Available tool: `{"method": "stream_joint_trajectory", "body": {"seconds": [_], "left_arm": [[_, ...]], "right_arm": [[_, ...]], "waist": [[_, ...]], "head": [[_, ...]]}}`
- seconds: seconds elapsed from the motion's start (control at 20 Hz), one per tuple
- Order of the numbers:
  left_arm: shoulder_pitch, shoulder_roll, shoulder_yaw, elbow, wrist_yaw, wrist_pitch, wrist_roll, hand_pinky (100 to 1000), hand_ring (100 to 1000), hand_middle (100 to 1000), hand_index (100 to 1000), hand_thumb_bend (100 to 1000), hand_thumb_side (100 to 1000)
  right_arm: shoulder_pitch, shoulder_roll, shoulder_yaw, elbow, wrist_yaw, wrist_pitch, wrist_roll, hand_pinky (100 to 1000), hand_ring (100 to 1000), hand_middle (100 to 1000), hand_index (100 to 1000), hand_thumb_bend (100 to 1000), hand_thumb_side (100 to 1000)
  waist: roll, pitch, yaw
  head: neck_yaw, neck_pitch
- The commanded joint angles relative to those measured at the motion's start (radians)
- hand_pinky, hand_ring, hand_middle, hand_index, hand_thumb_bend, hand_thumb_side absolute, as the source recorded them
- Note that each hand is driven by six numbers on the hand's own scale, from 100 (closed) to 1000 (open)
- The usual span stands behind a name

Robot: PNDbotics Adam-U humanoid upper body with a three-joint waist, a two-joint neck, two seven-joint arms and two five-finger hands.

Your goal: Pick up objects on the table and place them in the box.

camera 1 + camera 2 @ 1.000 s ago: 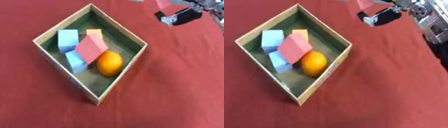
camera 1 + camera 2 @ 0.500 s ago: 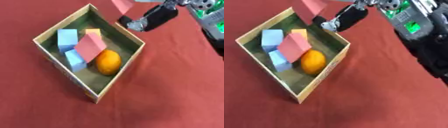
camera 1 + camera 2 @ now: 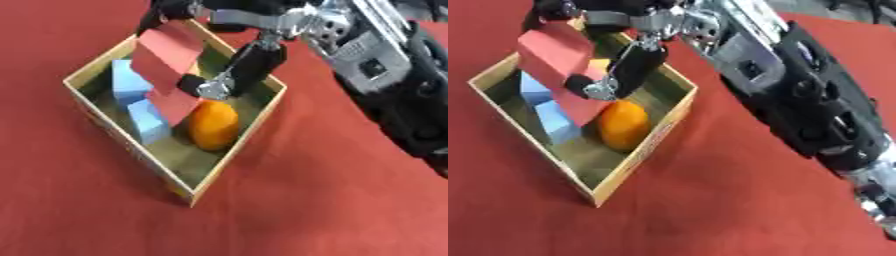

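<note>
My right hand (image 3: 229,75) reaches in from the upper right over the open box (image 3: 254,111). Its fingers are curled round a red block (image 3: 168,52), which hangs above the box's far half. Inside the box lie an orange (image 3: 213,125), two light blue blocks (image 3: 143,120) on the left and another red block (image 3: 176,104) in the middle, partly hidden by the held block. My left hand shows in neither view.
The box sits askew on a red tablecloth (image 3: 332,200). My right forearm (image 3: 798,95), black with silver parts, crosses the upper right of both views. Bare red cloth lies in front of and to the right of the box.
My right arm has swung in from the upper right, carrying the red block leftwards over the box. The things in the box have stayed put.
</note>
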State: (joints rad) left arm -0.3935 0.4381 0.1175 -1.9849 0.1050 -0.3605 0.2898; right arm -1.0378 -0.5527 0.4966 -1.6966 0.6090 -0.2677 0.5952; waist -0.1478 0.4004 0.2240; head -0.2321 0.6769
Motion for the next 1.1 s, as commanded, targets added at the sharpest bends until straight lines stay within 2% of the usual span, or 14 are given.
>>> {"method": "stream_joint_trajectory", "body": {"seconds": [0.05, 0.15, 0.25, 0.3, 0.35, 0.4, 0.45, 0.55, 0.7, 0.85, 1.0, 1.1], "left_arm": [[-0.014, 0.012, 0.001, -0.015, 0.004, -0.003, -0.001, 937, 915, 783, 875, 206, 795], [-0.015, 0.012, 0.0, -0.015, 0.004, -0.002, -0.003, 937, 915, 783, 874, 206, 795], [-0.015, 0.011, 0.0, -0.015, 0.004, -0.001, -0.003, 938, 915, 783, 874, 206, 796], [-0.015, 0.011, 0.0, -0.015, 0.004, 0.0, -0.004, 938, 915, 783, 875, 206, 797], [-0.014, 0.012, 0.0, -0.015, 0.004, 0.0, -0.005, 938, 916, 784, 875, 206, 797], [-0.013, 0.012, 0.0, -0.015, 0.004, 0.001, -0.006, 938, 916, 784, 875, 205, 797], [-0.013, 0.012, 0.0, -0.015, 0.003, 0.002, -0.006, 939, 916, 784, 875, 205, 798], [-0.011, 0.012, 0.001, -0.015, 0.003, 0.003, -0.007, 939, 917, 784, 875, 206, 798], [-0.009, 0.014, 0.001, -0.015, 0.002, 0.004, -0.007, 939, 917, 784, 876, 206, 799], [-0.007, 0.014, 0.001, -0.015, 0.002, 0.005, -0.007, 939, 918, 784, 878, 206, 799], [-0.005, 0.015, 0.002, -0.015, 0.002, 0.006, -0.007, 939, 918, 784, 877, 206, 799], [-0.004, 0.014, 0.003, -0.015, 0.002, 0.006, -0.005, 939, 917, 784, 877, 207, 798]], "right_arm": [[-0.009, 0.014, 0.016, 0.05, 0.038, -0.025, 0.011, 786, 759, 494, 685, 100, 395], [-0.004, 0.022, 0.032, 0.074, 0.066, -0.043, 0.016, 792, 771, 524, 711, 100, 414], [0.003, 0.025, 0.039, 0.088, 0.084, -0.057, 0.017, 805, 811, 616, 782, 100, 440], [0.006, 0.025, 0.04, 0.09, 0.09, -0.063, 0.023, 828, 890, 749, 882, 166, 475], [0.009, 0.023, 0.039, 0.088, 0.096, -0.07, 0.032, 850, 924, 791, 915, 204, 485], [0.012, 0.021, 0.037, 0.084, 0.1, -0.076, 0.043, 906, 982, 843, 959, 279, 507], [0.014, 0.017, 0.034, 0.076, 0.103, -0.082, 0.054, 933, 1000, 854, 977, 314, 510], [0.02, 0.009, 0.028, 0.051, 0.094, -0.097, 0.073, 982, 1000, 870, 1000, 382, 459], [0.028, -0.009, 0.019, 0.014, 0.072, -0.115, 0.1, 1000, 1000, 893, 1000, 422, 298], [0.037, -0.022, -0.002, -0.018, 0.05, -0.114, 0.104, 997, 1000, 878, 1000, 394, 261], [0.043, -0.031, -0.038, -0.053, 0.027, -0.079, 0.079, 982, 1000, 855, 1000, 365, 281], [0.05, -0.042, -0.07, -0.09, 0.019, -0.042, 0.049, 955, 1000, 836, 1000, 276, 272]], "waist": [[-0.003, -0.04, 0.002], [-0.003, -0.039, 0.003], [-0.003, -0.039, 0.003], [-0.003, -0.039, 0.002], [-0.003, -0.039, 0.001], [-0.003, -0.039, 0.001], [-0.003, -0.039, 0.0], [-0.002, -0.039, -0.002], [-0.002, -0.04, -0.004], [-0.002, -0.043, -0.008], [-0.001, -0.046, -0.011], [0.0, -0.047, -0.013]], "head": [[-0.004, -0.001], [-0.004, -0.003], [-0.003, -0.003], [-0.003, -0.003], [-0.002, -0.004], [-0.002, -0.004], [-0.002, -0.005], [0.0, -0.004], [0.002, -0.003], [0.005, -0.002], [0.006, -0.002], [0.008, -0.001]]}}
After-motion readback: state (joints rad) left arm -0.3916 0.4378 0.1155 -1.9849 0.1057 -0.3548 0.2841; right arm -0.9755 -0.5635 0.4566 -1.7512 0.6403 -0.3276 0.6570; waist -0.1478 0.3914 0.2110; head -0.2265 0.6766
